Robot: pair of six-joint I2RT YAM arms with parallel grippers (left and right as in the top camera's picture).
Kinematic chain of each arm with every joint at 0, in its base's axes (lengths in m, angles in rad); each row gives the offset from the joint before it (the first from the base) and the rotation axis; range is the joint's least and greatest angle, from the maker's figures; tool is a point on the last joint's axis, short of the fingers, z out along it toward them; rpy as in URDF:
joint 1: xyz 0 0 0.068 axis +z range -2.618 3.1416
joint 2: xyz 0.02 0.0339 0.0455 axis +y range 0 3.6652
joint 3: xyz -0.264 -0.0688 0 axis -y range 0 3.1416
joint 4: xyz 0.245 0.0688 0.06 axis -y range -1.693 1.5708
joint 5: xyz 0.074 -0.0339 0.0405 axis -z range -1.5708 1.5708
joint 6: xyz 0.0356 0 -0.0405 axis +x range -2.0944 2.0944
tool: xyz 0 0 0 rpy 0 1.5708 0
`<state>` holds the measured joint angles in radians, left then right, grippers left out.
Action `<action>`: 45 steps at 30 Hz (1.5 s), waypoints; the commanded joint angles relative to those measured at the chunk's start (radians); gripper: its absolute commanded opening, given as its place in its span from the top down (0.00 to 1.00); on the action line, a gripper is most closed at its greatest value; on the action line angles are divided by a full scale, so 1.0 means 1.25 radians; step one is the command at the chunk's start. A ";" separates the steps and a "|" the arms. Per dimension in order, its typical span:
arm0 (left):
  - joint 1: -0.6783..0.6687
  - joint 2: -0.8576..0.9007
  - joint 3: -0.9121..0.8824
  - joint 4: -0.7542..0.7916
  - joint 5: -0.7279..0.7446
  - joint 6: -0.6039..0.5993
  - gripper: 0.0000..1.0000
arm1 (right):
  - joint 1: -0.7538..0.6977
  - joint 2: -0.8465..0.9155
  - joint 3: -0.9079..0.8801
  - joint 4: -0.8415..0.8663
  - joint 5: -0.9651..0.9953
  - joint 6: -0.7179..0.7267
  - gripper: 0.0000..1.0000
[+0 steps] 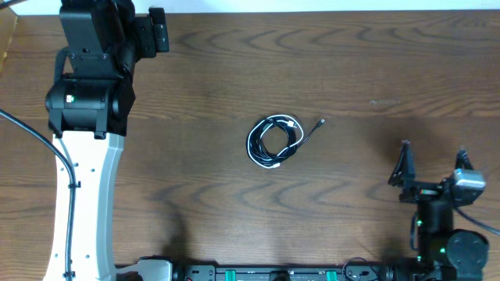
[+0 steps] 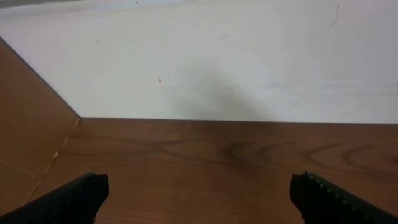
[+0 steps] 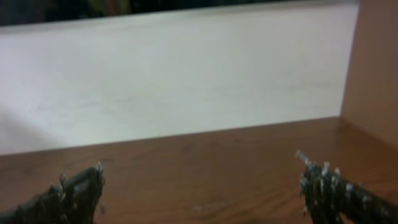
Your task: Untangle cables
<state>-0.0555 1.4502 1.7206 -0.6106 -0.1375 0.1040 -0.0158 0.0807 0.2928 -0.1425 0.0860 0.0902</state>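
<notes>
The cables lie in one small coiled bundle at the middle of the wooden table (image 1: 203, 94). The white cable (image 1: 253, 146) loops through the black cable (image 1: 300, 139), whose plug end (image 1: 320, 122) sticks out to the upper right. My right gripper (image 1: 433, 161) is open at the front right, well clear of the bundle, with only bare wood between its fingers (image 3: 81, 193). My left gripper (image 2: 199, 190) is open too, at the far left corner and facing the wall, with nothing in it. Neither wrist view shows the cables.
A brown cardboard box (image 2: 28, 149) stands at the far left corner beside my left arm (image 1: 86, 101). A pale wall (image 2: 236, 62) runs along the table's far edge. A brown panel (image 3: 373, 62) rises at the right in the right wrist view.
</notes>
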 commanded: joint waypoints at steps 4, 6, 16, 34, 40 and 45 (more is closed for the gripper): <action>-0.002 -0.011 -0.005 0.008 -0.005 -0.006 0.02 | -0.002 0.195 0.219 -0.010 0.013 -0.020 0.01; -0.002 -0.011 -0.005 0.008 -0.005 -0.006 0.02 | -0.002 0.265 0.294 -0.022 0.006 -0.020 0.01; -0.002 -0.011 -0.005 0.007 -0.005 -0.007 0.02 | -0.002 0.607 0.712 -0.087 -0.036 -0.033 0.01; -0.002 -0.011 -0.005 0.005 -0.004 -0.007 0.02 | -0.002 0.957 1.117 -0.354 -0.063 -0.181 0.01; -0.002 -0.007 -0.005 -0.002 0.054 -0.010 0.02 | -0.002 1.062 1.174 -0.411 -0.126 -0.169 0.01; -0.002 0.012 -0.005 -0.004 0.065 -0.013 0.02 | -0.002 1.118 1.174 -0.435 -0.126 -0.169 0.01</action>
<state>-0.0563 1.4498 1.7184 -0.6167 -0.0906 0.1009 -0.0158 1.4372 1.7348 -0.6716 -0.0486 -0.1139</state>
